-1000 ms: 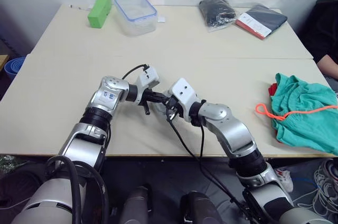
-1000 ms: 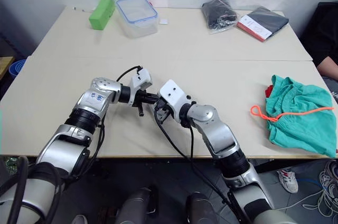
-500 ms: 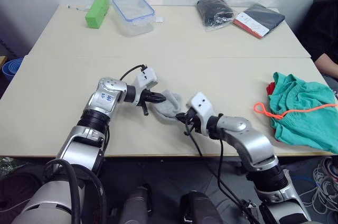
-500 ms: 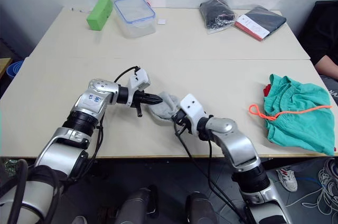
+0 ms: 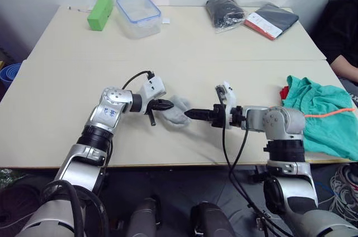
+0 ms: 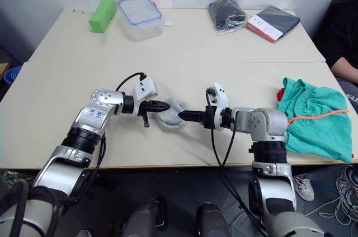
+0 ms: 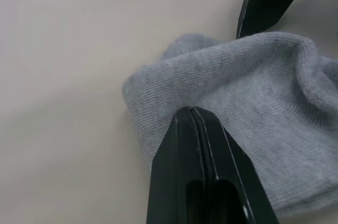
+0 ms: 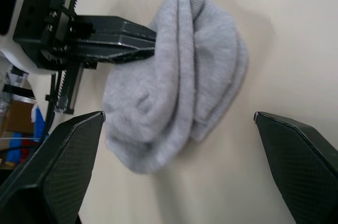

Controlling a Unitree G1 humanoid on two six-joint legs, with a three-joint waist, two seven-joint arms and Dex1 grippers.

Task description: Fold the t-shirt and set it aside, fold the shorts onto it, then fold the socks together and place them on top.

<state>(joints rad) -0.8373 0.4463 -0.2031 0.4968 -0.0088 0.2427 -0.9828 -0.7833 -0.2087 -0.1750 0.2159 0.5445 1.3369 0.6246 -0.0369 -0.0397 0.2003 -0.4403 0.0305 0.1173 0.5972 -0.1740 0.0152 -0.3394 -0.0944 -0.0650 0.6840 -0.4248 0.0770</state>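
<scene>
The light grey socks (image 5: 179, 112) lie bundled together on the table near its front middle. My left gripper (image 5: 166, 104) is shut on their left edge, and its closed fingers (image 7: 193, 129) pinch the knit (image 7: 253, 92). My right gripper (image 5: 191, 114) is just right of the bundle, open and not touching it; its fingers (image 8: 58, 160) stand wide apart on either side of the socks (image 8: 179, 71). The teal-green shorts (image 5: 321, 115) with an orange drawstring (image 5: 335, 112) lie bunched at the right edge. A corner of the red t-shirt (image 5: 287, 93) peeks from under them.
Along the far edge stand a green block (image 5: 96, 12), a clear box with a blue rim (image 5: 137, 13), a black bag (image 5: 224, 9) and a dark flat packet (image 5: 274, 20). A person's arm (image 5: 344, 68) is at the far right.
My right gripper has opened and turned beside the socks. The left gripper still holds the bundle in the same spot.
</scene>
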